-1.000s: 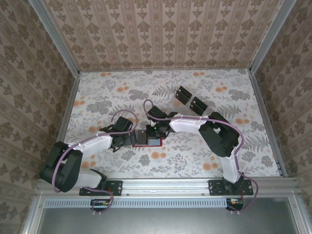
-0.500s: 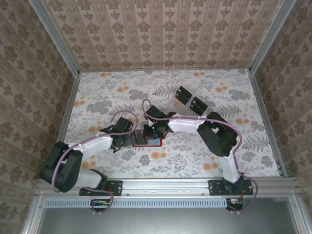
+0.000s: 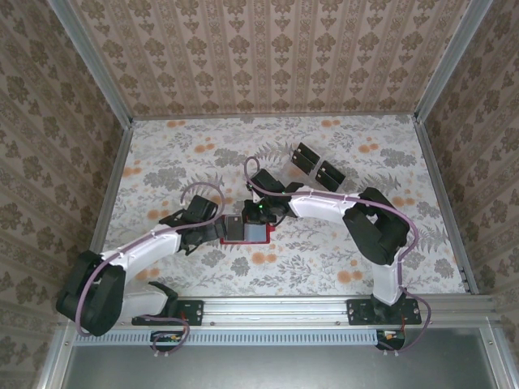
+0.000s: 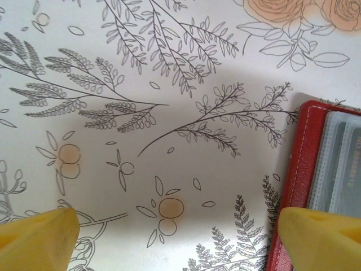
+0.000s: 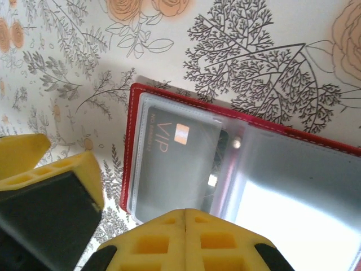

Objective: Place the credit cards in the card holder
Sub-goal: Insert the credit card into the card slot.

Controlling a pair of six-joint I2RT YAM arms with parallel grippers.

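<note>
The card holder [image 3: 246, 232] is laid open near the middle of the table [image 3: 162, 162], with its red stitched cover down and its clear, glossy plastic sleeves [image 5: 282, 186] turned up. A flat grey VIP card [image 5: 175, 164] is held in one sleeve. Thin black rectangular credit cards [image 3: 306, 157] are laid flat nearer the far edge, well apart from the holder. The right gripper [image 5: 185, 228] is closed over the holder's edge, with nothing clamped. The left gripper [image 4: 180, 240] is spread wide, one yellow fingertip [image 4: 321, 237] at the holder's red border.

"VIP" on the credit card [image 5: 169, 169] (smaller print unreadable)
</note>
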